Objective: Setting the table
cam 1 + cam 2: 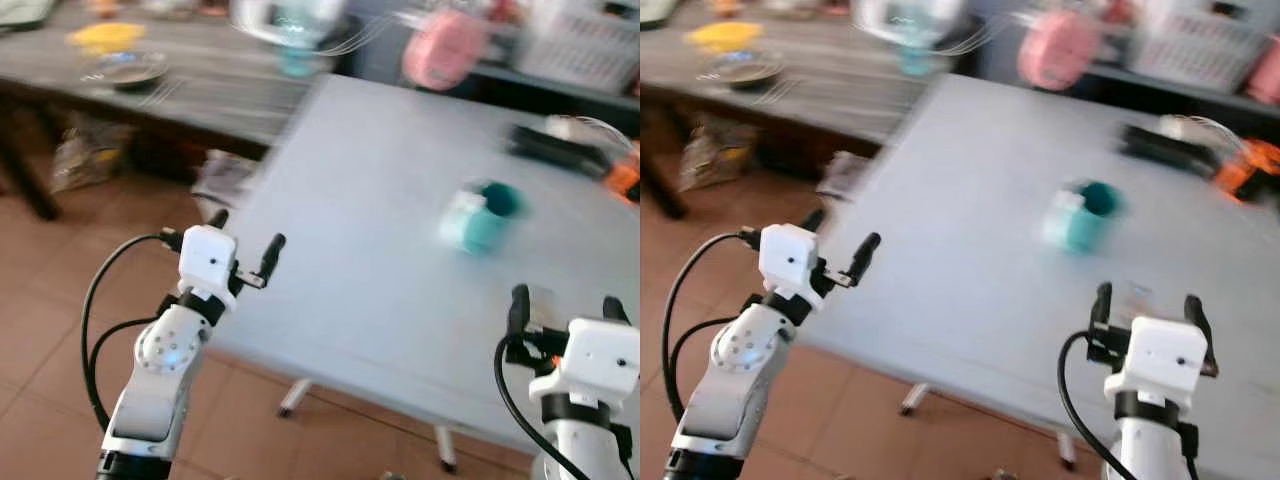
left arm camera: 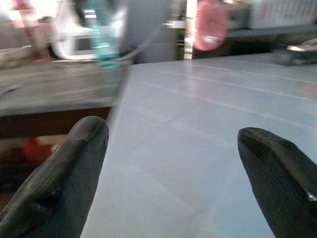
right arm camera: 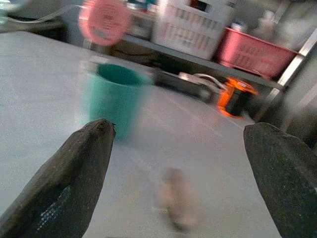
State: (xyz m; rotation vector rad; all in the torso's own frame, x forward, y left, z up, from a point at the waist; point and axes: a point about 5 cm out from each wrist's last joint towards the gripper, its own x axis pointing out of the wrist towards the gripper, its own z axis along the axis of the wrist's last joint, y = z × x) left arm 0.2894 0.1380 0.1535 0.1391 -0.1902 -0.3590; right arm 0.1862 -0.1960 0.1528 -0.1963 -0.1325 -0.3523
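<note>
A teal cup (image 1: 487, 218) with a white patch on its side stands upright near the middle of the pale grey table (image 1: 380, 260). It also appears ahead of my right gripper's fingers as the teal cup (image 3: 115, 96). My right gripper (image 1: 565, 305) is open over the table's near edge, short of the cup, with nothing between its fingers (image 3: 74, 183). My left gripper (image 1: 245, 240) is open at the table's left corner, its fingers (image 2: 64, 173) empty over the tabletop. The whole picture is blurred.
A dark wooden bench (image 1: 170, 85) at the back left holds a yellow thing (image 1: 105, 37) and a bowl (image 1: 125, 68). A pink round object (image 1: 443, 47), white basket and red basket sit behind the table, and an orange-black item on its back right. Tiled floor lies below left.
</note>
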